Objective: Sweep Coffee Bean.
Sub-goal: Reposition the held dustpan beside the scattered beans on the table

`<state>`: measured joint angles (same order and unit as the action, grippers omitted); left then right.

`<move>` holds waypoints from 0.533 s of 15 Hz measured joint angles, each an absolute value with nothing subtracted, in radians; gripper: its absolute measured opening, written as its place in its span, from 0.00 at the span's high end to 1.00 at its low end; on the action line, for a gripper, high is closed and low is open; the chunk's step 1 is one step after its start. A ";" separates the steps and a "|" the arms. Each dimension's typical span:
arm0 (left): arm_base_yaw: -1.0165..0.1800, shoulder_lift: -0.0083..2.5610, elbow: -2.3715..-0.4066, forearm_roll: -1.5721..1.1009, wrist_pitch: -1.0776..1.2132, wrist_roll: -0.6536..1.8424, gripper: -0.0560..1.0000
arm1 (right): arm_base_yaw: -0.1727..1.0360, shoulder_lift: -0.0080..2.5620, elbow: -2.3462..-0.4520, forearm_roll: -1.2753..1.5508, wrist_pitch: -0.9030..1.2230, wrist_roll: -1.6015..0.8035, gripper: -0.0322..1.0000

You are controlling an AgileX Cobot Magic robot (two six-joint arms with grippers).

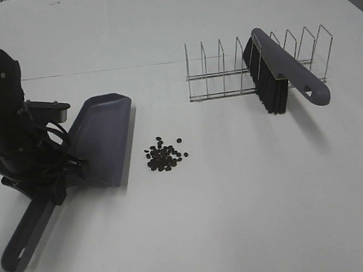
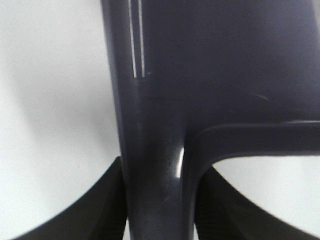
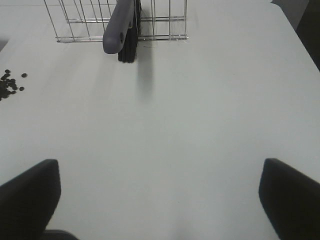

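Handle of dustpan (image 1: 105, 136) partly hidden under left arm (image 1: 0, 109), its wrist close-up blurred, beans (image 3: 7, 86), brush (image 3: 119, 30) and rack (image 3: 75, 22) cut off at right wrist picture's edges.

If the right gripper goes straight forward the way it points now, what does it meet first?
Probably the wire rack, close beside the brush standing in it. Before that, only table surface shows ahead of the right gripper; depth is unclear.

A white table (image 1: 255, 219) bears a dustpan (image 1: 106, 134), its handle between the closed jaws of the left gripper (image 2: 159, 215), the coffee bean (image 1: 164, 156) pile just past its lip, and a wire rack (image 1: 220, 75) well ahead of the spread jaws of the right gripper (image 3: 160, 200).
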<state>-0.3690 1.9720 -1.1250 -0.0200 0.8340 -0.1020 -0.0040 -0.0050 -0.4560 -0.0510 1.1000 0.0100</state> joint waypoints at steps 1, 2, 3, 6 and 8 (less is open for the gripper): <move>-0.369 1.957 -1.125 -0.020 0.848 -0.102 0.63 | -0.004 -0.005 -0.456 -0.051 1.100 0.010 0.01; -0.369 1.947 -1.125 -0.020 0.861 -0.103 0.63 | -0.004 -0.005 -0.456 -0.051 1.100 0.010 0.01; -0.369 1.946 -1.122 -0.019 0.872 -0.105 0.63 | -0.004 -0.005 -0.456 -0.051 1.100 0.010 0.01; -0.369 1.946 -1.077 -0.021 0.855 -0.105 0.63 | -0.004 -0.005 -0.456 -0.051 1.100 0.010 0.01; -0.369 1.946 -1.014 -0.021 0.796 -0.111 0.63 | -0.004 -0.005 -0.456 -0.051 1.100 0.010 0.01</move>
